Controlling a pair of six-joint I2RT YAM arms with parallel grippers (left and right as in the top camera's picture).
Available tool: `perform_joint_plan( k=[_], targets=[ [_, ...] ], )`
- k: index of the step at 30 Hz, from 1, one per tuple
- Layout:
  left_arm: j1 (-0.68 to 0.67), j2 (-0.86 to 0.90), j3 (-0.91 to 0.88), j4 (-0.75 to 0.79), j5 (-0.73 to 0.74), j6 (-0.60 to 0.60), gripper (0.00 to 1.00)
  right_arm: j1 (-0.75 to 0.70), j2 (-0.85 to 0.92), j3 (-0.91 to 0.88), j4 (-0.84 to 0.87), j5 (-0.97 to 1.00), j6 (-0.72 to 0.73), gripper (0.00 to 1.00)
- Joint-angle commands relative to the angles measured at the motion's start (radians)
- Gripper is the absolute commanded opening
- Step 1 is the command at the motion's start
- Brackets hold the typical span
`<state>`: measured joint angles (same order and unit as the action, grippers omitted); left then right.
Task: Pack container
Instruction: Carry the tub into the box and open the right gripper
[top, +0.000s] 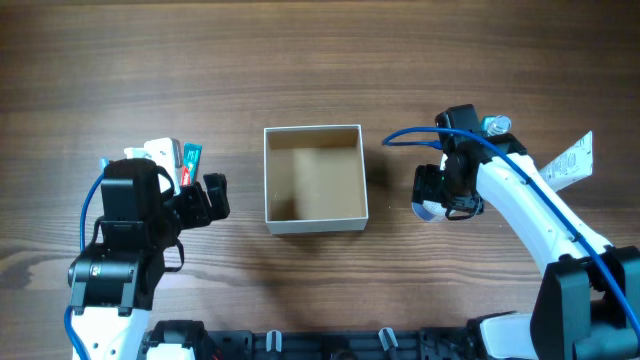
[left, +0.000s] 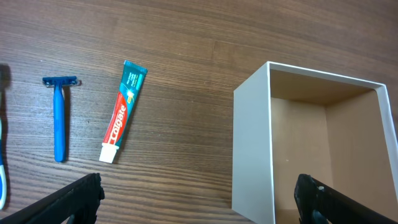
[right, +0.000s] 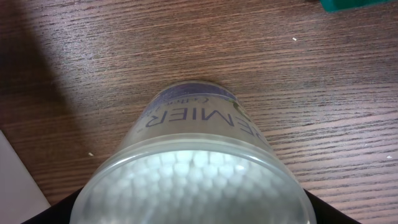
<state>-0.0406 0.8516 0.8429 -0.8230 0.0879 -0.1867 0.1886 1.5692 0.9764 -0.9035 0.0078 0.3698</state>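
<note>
Container (top: 315, 226) sits mid-table (top: 320, 60), upright, open top up, between the two arms and touching neither.

Left gripper (top: 215, 197) hovers just left of the container, its fingers spread wide with nothing between them (in the wrist view the tips sit at the two lower corners). That same view shows the container's white wall (left: 252, 149) on the right, with the tan inside behind it. On the wood to the left lie a toothpaste tube (left: 123, 112) and a blue razor (left: 59, 118), side by side and apart, well clear of the container. Something white and blue is cut off at the left edge, can't tell what.

Right gripper (top: 437, 192) is right of the container, near it but not touching, and clamped on a clear tub (right: 193, 155) of cotton swabs. The tub fills the wrist view, with dark fingers against both of its lower sides and "PREMIER" on the label. Can't tell whether the tub is lifted or resting on the table. A green item (right: 360, 5) shows at the top right corner, mostly out of frame.
</note>
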Motion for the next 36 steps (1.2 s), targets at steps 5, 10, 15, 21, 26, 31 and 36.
perform_joint_plan(
  k=[5,10,15,21,26,31,36],
  targets=[
    [-0.007,-0.004,0.023,0.003,0.004,-0.012,1.00,0.000,0.009,0.006,0.001,-0.009,-0.007,0.24],
    [-0.007,-0.004,0.023,0.003,-0.001,-0.012,1.00,0.020,-0.029,0.254,-0.139,-0.013,-0.110,0.04],
    [-0.007,-0.002,0.023,-0.069,-0.155,-0.090,1.00,0.225,-0.053,0.666,-0.234,-0.008,-0.336,0.04],
    [-0.007,0.122,0.134,-0.228,-0.209,-0.143,1.00,0.493,0.083,0.748,-0.158,0.068,-0.329,0.04],
    [-0.007,0.207,0.186,-0.254,-0.217,-0.143,1.00,0.598,0.276,0.811,-0.117,0.072,-0.253,0.04],
    [-0.007,0.208,0.186,-0.254,-0.217,-0.135,1.00,0.598,0.431,0.811,-0.092,0.076,-0.168,0.04],
    [-0.007,0.208,0.186,-0.255,-0.217,-0.135,1.00,0.575,0.502,0.811,-0.082,0.075,-0.132,0.04]
  ],
)
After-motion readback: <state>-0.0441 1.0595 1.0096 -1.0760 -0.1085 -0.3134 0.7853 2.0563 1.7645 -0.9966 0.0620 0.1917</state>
